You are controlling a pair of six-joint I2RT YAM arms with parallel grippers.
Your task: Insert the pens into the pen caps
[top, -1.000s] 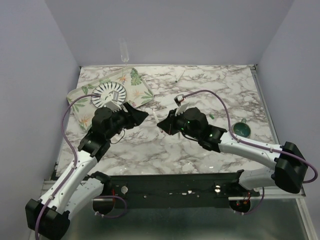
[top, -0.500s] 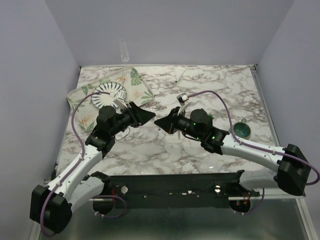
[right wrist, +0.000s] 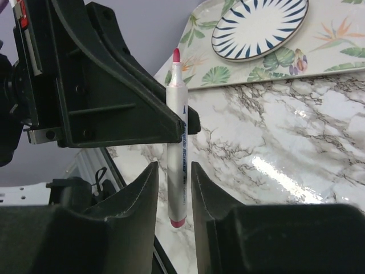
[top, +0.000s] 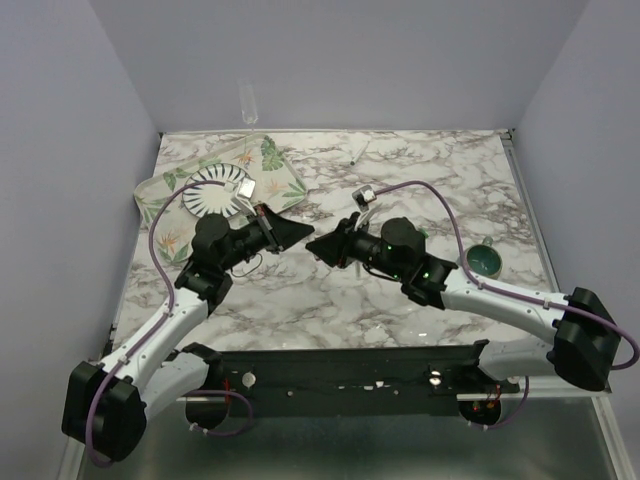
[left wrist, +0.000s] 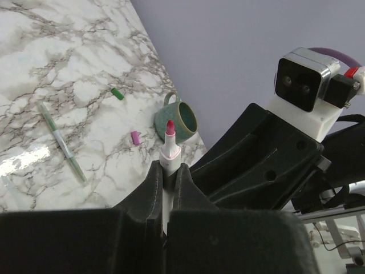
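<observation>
nothing capped yet

we find the left gripper (left wrist: pixel 167 170) clamped on the pink pen (left wrist: pixel 169 151), right gripper (right wrist: pixel 174 166) standing apart around it. pink cap (left wrist: pixel 135 137), green cap (left wrist: pixel 117 94), green pen (left wrist: pixel 61 142) lie loose on the table (left wrist: pixel 34 57) — both insertions left.

This looks like a robot test lab. Plain walls (top: pixel 340 60) box in a marble table (top: pixel 420 170), and two robot arms (top: pixel 500 295) with purple cables (top: pixel 412 183) sit at its edge.

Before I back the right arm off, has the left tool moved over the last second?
Yes. In the top view the left tool has shifted right, away from the striped plate, up to the right tool, and is shut on the pen.
</observation>
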